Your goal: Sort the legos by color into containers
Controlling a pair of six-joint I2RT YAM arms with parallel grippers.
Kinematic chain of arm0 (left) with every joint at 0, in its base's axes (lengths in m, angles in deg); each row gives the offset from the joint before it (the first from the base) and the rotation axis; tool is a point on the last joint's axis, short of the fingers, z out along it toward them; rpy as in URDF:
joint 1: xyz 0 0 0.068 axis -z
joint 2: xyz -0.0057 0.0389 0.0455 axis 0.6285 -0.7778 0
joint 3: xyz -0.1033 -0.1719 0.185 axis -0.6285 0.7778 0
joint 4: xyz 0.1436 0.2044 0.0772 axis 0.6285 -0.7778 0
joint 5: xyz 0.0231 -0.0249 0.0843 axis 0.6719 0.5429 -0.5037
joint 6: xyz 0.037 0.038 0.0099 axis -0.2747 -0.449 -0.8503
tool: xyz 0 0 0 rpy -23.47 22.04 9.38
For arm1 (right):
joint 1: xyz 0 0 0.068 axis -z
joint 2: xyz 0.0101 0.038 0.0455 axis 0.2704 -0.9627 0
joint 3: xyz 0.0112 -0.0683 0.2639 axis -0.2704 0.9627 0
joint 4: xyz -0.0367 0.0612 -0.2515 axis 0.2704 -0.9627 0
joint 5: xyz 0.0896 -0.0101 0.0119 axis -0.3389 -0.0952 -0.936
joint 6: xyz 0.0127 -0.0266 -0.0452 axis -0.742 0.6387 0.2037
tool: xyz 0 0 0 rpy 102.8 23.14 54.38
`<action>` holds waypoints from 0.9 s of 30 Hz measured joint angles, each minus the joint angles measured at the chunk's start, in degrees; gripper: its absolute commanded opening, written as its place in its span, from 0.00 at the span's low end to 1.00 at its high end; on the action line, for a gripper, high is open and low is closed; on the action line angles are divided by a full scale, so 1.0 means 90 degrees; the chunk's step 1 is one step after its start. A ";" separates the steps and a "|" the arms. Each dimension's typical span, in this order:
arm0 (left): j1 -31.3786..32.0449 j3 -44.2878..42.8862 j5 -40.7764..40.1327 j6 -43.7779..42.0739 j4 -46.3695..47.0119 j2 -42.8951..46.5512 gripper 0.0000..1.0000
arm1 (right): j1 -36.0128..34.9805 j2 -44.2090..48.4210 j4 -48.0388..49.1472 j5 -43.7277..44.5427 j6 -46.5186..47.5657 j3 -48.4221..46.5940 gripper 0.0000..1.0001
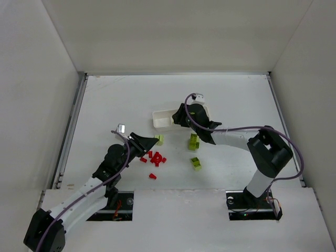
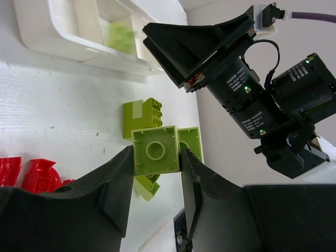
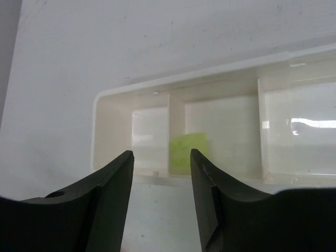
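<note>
The left end effector (image 2: 156, 160) gripped a yellow-green brick (image 2: 156, 149) near the red bricks (image 1: 154, 157) scattered on the bench (image 1: 105, 105). The right end effector (image 3: 161, 157) hung open and empty over the white tray (image 3: 226, 126), whose middle compartment held a pale green brick (image 3: 188, 152).

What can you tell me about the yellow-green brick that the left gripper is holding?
The brick is a small square of glossy yellow-green plastic, seen from its hollow underside, with thin walls and one round tube in the middle. The left gripper clamps it, dark jaws pressed on two opposite sides; nothing else seems to touch it. It hangs in front of other green bricks lying on the white table, with the tray further off.
</note>
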 measured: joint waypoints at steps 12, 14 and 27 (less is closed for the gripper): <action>0.0036 -0.0362 -0.0039 0.0192 0.0481 -0.0658 0.15 | -0.0199 0.1991 0.0202 0.0063 0.0078 0.1209 0.70; 0.0036 -0.0491 0.0022 0.0347 0.0629 -0.0891 0.15 | -0.0350 0.2880 0.0559 -0.0129 -0.0061 0.1749 0.77; 0.0403 -0.0799 0.0253 0.1137 0.2142 -0.2091 0.15 | -0.0835 0.3468 0.2038 -0.1321 -0.1559 0.2752 1.00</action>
